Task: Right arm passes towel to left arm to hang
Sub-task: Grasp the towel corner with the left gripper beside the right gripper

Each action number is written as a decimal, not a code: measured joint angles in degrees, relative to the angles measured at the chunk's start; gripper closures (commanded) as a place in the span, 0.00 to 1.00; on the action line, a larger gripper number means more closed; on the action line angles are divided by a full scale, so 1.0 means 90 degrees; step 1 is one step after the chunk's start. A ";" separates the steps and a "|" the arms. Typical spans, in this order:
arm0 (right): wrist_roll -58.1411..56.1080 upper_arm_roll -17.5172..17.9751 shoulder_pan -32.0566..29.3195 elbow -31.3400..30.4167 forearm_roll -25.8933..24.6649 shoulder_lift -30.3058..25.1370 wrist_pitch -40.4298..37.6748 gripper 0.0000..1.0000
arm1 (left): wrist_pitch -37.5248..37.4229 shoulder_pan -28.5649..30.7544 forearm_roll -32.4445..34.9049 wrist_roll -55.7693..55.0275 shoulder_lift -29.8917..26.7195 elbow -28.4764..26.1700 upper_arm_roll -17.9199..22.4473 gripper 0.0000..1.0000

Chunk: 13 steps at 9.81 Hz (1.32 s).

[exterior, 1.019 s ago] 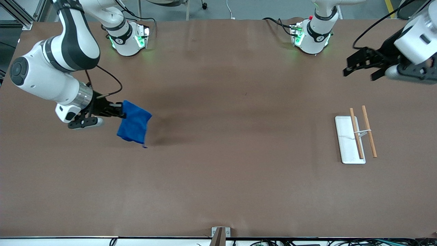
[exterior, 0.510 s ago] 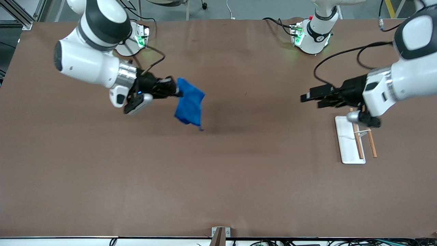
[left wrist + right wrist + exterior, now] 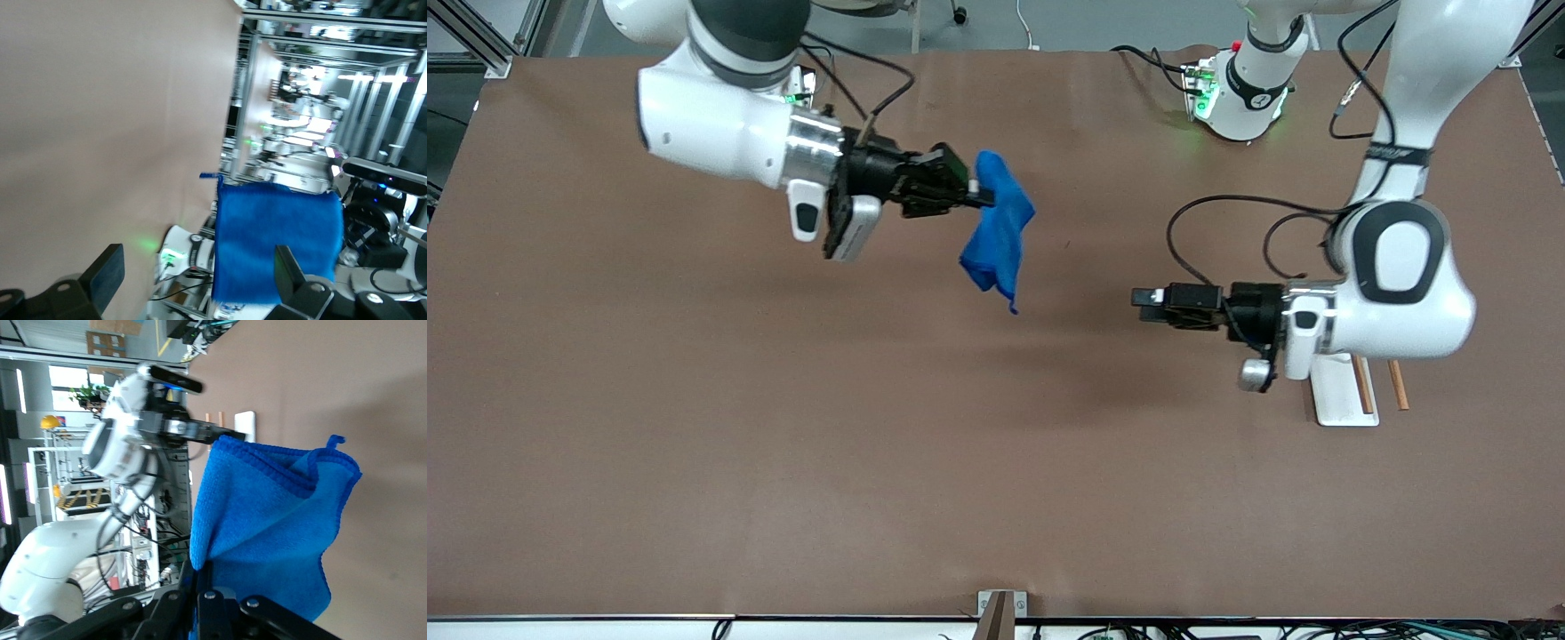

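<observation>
The right arm (image 3: pixel 720 133) holds its gripper (image 3: pixel 976 197) in the air over the middle of the table, shut on the top edge of the blue towel (image 3: pixel 996 233). The towel hangs down free, its corner loop at the low end. In the right wrist view the towel (image 3: pixel 273 520) fills the space in front of the shut jaws. The left arm (image 3: pixel 1396 284) holds its gripper (image 3: pixel 1143 302) level and open, pointed at the towel with a gap between them. In the left wrist view the towel (image 3: pixel 277 243) hangs ahead between the spread fingers (image 3: pixel 107 273).
A white rack base (image 3: pixel 1334 391) with two wooden rods (image 3: pixel 1360 391) stands at the left arm's end of the table, partly hidden by the left wrist. The arm bases (image 3: pixel 1236 93) glow green along the table's back edge.
The right gripper carried the towel up and toward the table's middle. The left arm swung in from its end of the table, lowered, and now points its open gripper at the towel.
</observation>
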 measured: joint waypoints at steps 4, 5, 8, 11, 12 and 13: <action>0.0008 -0.0002 0.0534 0.0707 0.0818 0.0605 0.0776 1.00 | -0.0690 -0.0024 -0.1555 0.0227 0.0435 -0.0360 -0.0556 0.09; 0.0008 -0.0001 0.0636 0.0869 0.0915 0.0746 0.0940 1.00 | -0.1037 0.0023 -0.1665 0.0227 0.0530 -0.0383 -0.0554 0.10; 0.0013 -0.0019 0.0696 0.1153 0.0979 0.0957 0.1004 1.00 | -0.1485 0.0224 -0.1674 0.0227 0.0636 -0.0416 -0.0553 0.16; 0.0015 -0.0036 0.0696 0.1192 0.0987 0.0959 0.1004 1.00 | -0.1763 0.0315 -0.1681 0.0190 0.0636 -0.0442 -0.0556 0.20; 0.0048 -0.0043 0.0696 0.1195 0.0992 0.0960 0.1004 1.00 | -0.1896 0.0385 -0.1681 0.0142 0.0636 -0.0442 -0.0556 0.22; 0.0126 -0.0050 0.0696 0.1199 0.0994 0.0960 0.1004 1.00 | -0.2001 0.0415 -0.1681 0.0108 0.0635 -0.0442 -0.0556 0.24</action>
